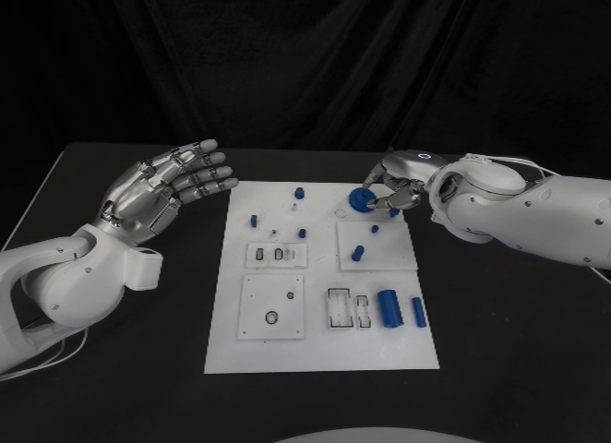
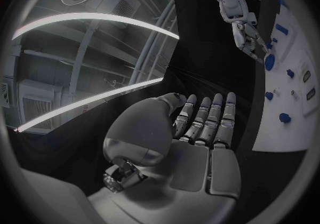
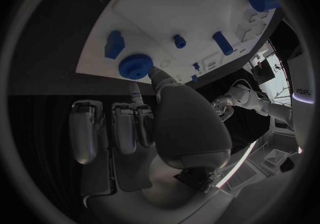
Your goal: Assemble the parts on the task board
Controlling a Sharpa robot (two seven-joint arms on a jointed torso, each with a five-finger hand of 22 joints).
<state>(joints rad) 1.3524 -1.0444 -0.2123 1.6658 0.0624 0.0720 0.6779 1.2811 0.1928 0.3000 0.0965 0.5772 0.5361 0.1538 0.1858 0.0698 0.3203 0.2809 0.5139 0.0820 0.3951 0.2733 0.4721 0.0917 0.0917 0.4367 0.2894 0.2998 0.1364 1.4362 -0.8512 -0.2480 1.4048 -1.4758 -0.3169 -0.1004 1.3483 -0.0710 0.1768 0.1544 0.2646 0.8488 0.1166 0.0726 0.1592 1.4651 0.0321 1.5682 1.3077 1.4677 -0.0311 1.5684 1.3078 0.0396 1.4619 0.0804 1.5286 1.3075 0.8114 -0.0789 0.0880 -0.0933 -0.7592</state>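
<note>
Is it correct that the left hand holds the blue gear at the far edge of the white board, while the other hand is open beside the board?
No, the hands are swapped. In the head view the right hand holds the blue gear, and the left hand is open beside the board.

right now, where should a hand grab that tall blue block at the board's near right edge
Take the tall blue block across its two long sides, near the middle, coming straight down from above. It appears to lie flat, lengthwise along the task board, so its narrow width probably suits a pinch. The right hand is on that side but is at the blue gear; the left hand hovers open.
</note>
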